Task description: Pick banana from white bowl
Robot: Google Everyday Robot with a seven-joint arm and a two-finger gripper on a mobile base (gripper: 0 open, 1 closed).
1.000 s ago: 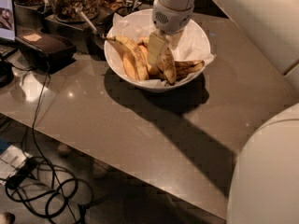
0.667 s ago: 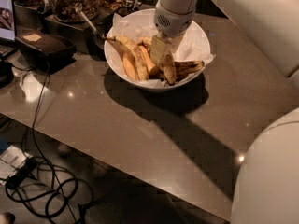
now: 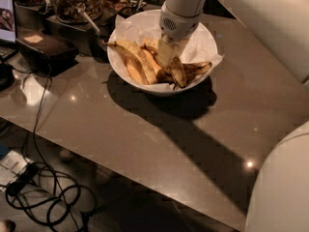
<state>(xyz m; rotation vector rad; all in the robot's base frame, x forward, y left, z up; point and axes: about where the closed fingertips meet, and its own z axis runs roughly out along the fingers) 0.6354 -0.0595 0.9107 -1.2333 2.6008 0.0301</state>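
From the near edge the counter [image 3: 145, 144] runs back to the white bowl [image 3: 145, 89], set toward the far edge, prob. so it can be reached from above; its paper lining [image 3: 205, 45] keeps the fruit heaped mid-bowl. The gripper [image 3: 167, 57] hangs low over that heap, and we can't tell whether the jaws are spread or pinching. The banana [image 3: 137, 62] lies in the bowl just beside them, on the side toward the counter's left edge, w/ glass jars [image 3: 72, 1] beyond.
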